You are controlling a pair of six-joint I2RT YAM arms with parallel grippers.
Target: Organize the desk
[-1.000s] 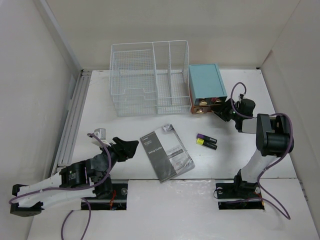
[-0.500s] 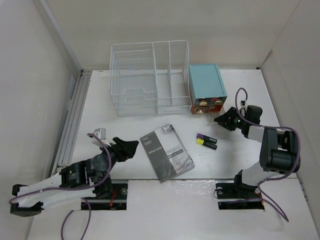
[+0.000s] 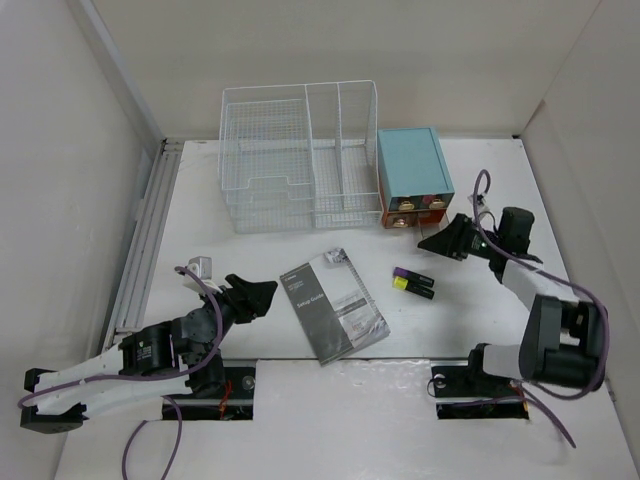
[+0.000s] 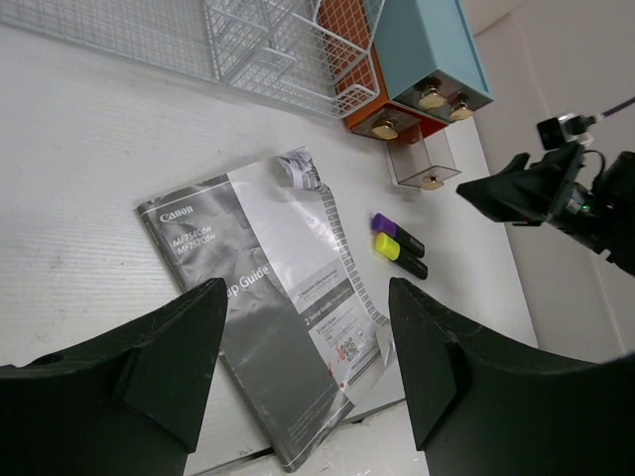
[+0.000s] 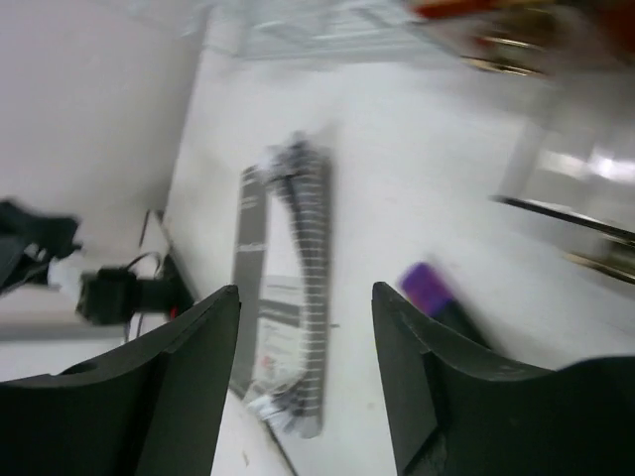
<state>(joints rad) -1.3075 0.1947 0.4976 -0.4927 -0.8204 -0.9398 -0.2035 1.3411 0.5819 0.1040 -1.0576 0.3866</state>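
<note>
The white desk (image 3: 480, 315) holds a grey setup-guide booklet (image 3: 333, 305), lying flat in the middle. Right of it lie a purple-capped marker (image 3: 411, 275) and a yellow-capped marker (image 3: 408, 287), side by side. My left gripper (image 3: 256, 295) is open and empty, well above the desk left of the booklet. In the left wrist view (image 4: 306, 297) the booklet (image 4: 268, 307) lies between its fingers and the markers (image 4: 397, 246) lie beyond. My right gripper (image 3: 441, 243) is open and empty, just in front of the teal box (image 3: 413, 172). Its blurred wrist view (image 5: 306, 297) shows the booklet (image 5: 283, 297) and purple marker (image 5: 429, 286).
A white wire-mesh rack (image 3: 300, 155) stands at the back, with the teal box and its orange drawers (image 3: 410, 212) to its right. One clear drawer (image 4: 422, 164) is pulled out. A small silver camera sits on my left wrist. Walls close in on both sides.
My right arm has drawn back from the teal box's drawers, its gripper now a little nearer and higher. The left arm has not moved.
</note>
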